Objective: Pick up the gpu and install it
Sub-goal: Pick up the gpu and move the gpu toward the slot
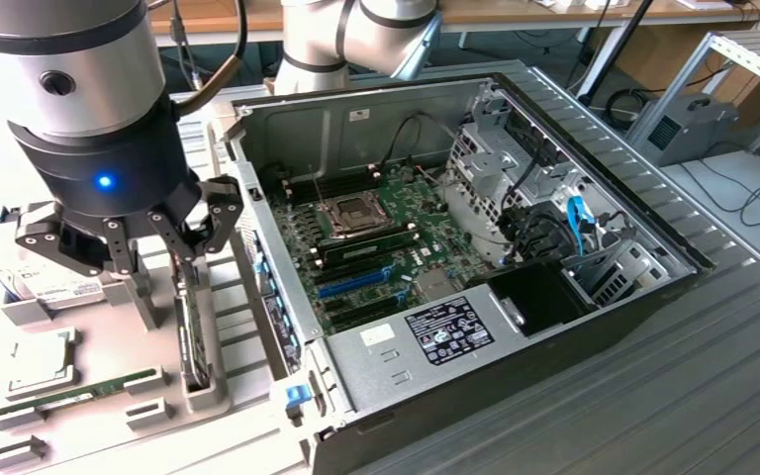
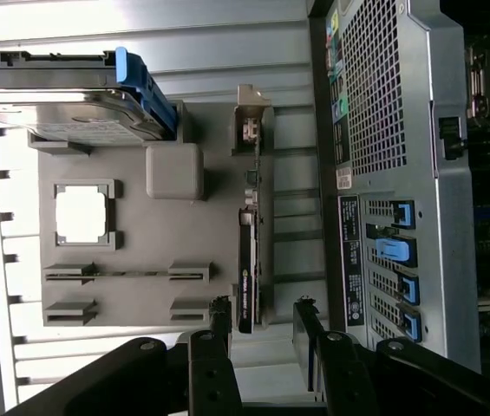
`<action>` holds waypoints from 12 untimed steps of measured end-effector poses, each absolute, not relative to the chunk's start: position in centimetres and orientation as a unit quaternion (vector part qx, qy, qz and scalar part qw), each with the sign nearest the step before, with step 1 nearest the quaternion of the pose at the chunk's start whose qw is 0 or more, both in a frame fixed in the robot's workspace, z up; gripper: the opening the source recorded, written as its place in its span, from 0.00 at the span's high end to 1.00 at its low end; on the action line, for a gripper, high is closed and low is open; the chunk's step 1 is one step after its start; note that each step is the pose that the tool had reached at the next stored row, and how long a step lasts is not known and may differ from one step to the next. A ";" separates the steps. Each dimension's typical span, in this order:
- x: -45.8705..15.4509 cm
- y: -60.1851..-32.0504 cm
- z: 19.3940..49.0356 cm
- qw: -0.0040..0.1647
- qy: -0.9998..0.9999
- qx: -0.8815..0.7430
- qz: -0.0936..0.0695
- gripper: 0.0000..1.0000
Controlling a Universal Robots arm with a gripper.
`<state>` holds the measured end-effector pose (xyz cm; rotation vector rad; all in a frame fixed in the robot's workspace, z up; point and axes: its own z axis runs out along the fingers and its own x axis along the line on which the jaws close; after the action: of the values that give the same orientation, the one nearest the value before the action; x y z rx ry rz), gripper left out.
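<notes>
The claw (image 1: 142, 265) hangs at the left of the exterior view, jaws partly open and holding nothing. The gpu (image 1: 193, 332) stands on edge in a slot of the grey tray (image 1: 103, 445), in the lower left of that frame, just beside the case (image 1: 486, 416). It lies below the claw, a little toward the exterior view's right. Its long axis runs up and down the frame, along the case's near wall. In the wrist view its thin edge (image 2: 246, 260) sits ahead of the gap between the fingers (image 2: 218, 334), nearer one of them. The jaws would therefore close across its thickness, and I judge nothing touches it yet
</notes>
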<state>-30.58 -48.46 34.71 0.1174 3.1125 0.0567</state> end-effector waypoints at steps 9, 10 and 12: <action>-30.6 -48.5 34.5 0.013 0.999 0.038 0.018 0.58; -30.6 -48.5 34.4 0.013 0.999 0.038 0.018 0.58; -30.6 -48.5 34.4 0.013 0.999 0.038 0.018 0.58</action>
<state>-30.64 -48.46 34.38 0.1174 3.1124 0.0567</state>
